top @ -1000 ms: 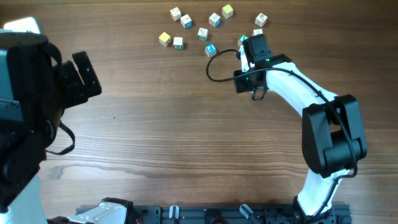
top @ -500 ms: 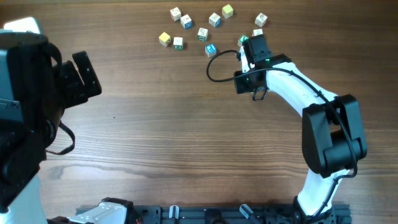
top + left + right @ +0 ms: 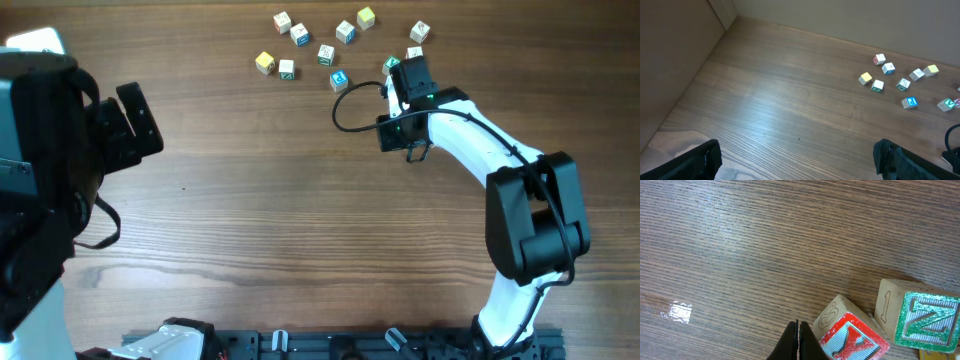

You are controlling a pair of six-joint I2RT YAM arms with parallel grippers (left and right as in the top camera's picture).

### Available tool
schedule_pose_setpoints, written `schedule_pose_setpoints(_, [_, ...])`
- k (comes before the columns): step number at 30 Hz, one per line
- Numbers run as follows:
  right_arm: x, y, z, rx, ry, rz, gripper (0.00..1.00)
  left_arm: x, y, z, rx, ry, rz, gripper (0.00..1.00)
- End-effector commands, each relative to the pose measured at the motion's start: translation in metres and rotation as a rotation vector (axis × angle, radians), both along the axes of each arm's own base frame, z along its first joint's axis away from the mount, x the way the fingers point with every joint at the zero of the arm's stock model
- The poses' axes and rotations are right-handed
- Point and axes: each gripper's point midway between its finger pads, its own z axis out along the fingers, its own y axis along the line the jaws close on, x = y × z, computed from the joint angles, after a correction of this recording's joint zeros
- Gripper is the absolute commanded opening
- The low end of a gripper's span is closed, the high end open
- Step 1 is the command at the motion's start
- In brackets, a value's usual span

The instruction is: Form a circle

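Observation:
No circle shows in these views: several pale wooden letter cubes (image 3: 326, 54) lie loosely scattered at the table's far side, also seen in the left wrist view as the cubes (image 3: 903, 84). My right gripper (image 3: 403, 68) is among the rightmost ones. Its fingers are shut with nothing between them (image 3: 798, 341), and they rest against a red-printed cube (image 3: 852, 336). A green-printed cube (image 3: 926, 320) sits just right of that one. My left gripper (image 3: 797, 165) hangs wide open and holds nothing, far from the cubes at the table's left (image 3: 135, 120).
A black cable (image 3: 350, 105) loops off the right wrist over the table, just below a blue-printed cube (image 3: 339, 80). The right arm's base (image 3: 443, 343) stands at the right, the left arm's bulk (image 3: 45, 160) at the left edge.

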Motion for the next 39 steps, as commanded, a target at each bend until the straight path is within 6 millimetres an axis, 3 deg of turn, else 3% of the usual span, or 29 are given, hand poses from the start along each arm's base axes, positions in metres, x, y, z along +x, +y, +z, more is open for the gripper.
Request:
schedule_pose_setpoints(1, [0.003,-0.002,-0.003,-0.022,-0.002,0.016,0.04,0.0,0.004,0.001,0.012,-0.001,0.015,1.0])
schedule_pose_setpoints(14, [0.017,0.003,0.002,-0.005,-0.063,0.014,0.05,0.0,0.004,0.001,0.012,-0.001,0.015,1.0])
schedule_pose_setpoints(18, [0.015,-0.007,0.001,-0.057,-0.059,-0.001,0.04,0.0,0.004,0.001,0.012,-0.001,0.015,1.0])
schedule_pose_setpoints(39, [0.01,-0.008,-0.001,-0.063,-0.038,0.0,0.05,0.0,0.004,0.001,0.012,-0.001,0.015,1.0])
